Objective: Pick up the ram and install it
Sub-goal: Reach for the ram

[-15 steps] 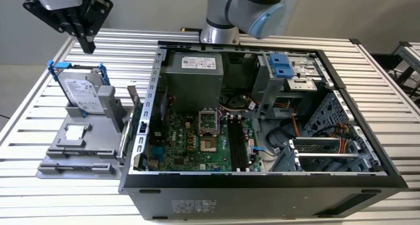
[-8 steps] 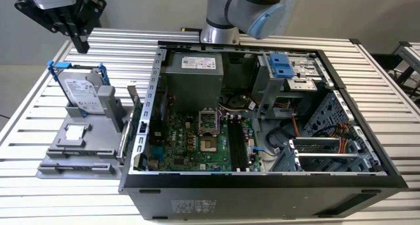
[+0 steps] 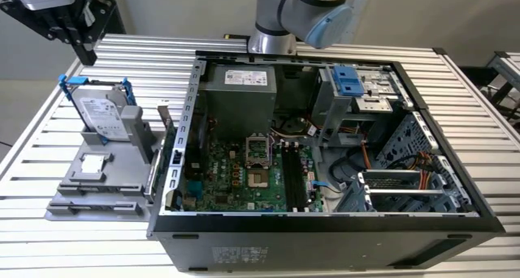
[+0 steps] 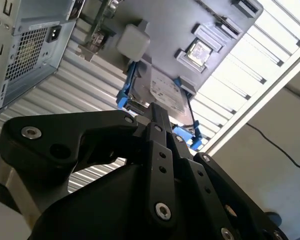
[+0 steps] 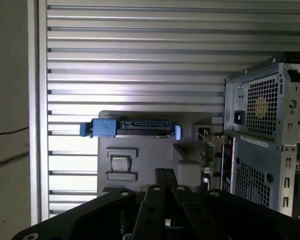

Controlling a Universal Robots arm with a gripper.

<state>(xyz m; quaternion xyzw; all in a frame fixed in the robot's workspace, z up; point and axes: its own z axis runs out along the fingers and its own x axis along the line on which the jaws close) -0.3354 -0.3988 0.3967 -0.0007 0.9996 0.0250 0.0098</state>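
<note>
The ram (image 3: 152,171) looks to be the thin strip in the low holders at the grey fixture's near end, though it is too slim to be sure of. It is not yet in the black slots (image 3: 293,177) on the board. Its long axis runs across toward the case wall, from the exterior view's left toward its right. The gripper (image 3: 86,56) hangs high over the table's far corner at the exterior view's left, well apart from the ram, which lies from it toward the exterior view's right and nearer the camera. In both wrist views the jaws are pressed together with nothing between them. Between gripper and ram stands the drive (image 3: 101,111), upright in its blue frame at the fixture's far end. A metal bracket (image 3: 162,115) rises from the expansion card beside the case. The ram's long sides face open fixture, so I judge there is room on those sides for a finger.
</note>
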